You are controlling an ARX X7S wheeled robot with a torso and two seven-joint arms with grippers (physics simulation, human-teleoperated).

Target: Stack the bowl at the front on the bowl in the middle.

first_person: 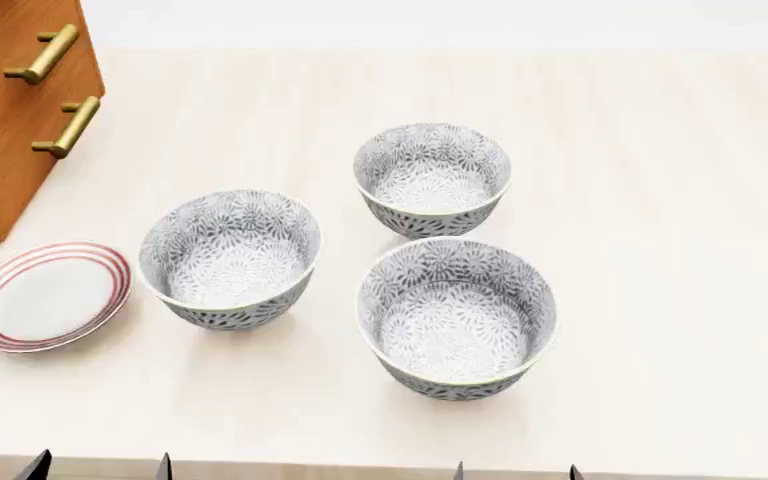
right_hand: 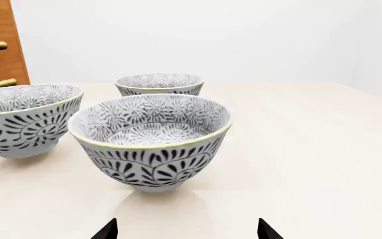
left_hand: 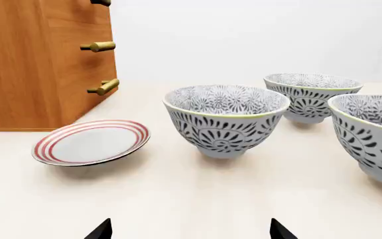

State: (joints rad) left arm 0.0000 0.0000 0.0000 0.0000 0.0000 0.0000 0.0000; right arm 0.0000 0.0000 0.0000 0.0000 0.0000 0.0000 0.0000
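Observation:
Three patterned grey-and-white bowls stand upright on the pale table. The front bowl point(first_person: 458, 318) point(right_hand: 151, 142) point(left_hand: 373, 134) is nearest me, right of centre. The middle bowl point(first_person: 231, 258) point(left_hand: 226, 119) point(right_hand: 22, 119) stands to its left and slightly farther back. The third bowl point(first_person: 432, 180) is farthest back. My left gripper point(first_person: 97, 467) point(left_hand: 191, 231) hangs open at the table's near edge, short of the middle bowl. My right gripper point(first_person: 515, 470) point(right_hand: 186, 231) is open too, just in front of the front bowl. Neither holds anything.
A red-striped plate point(first_person: 48, 296) point(left_hand: 91, 142) lies at the left, beside a wooden drawer cabinet point(first_person: 11, 110) point(left_hand: 42, 59) with brass handles. A white wall runs behind the table.

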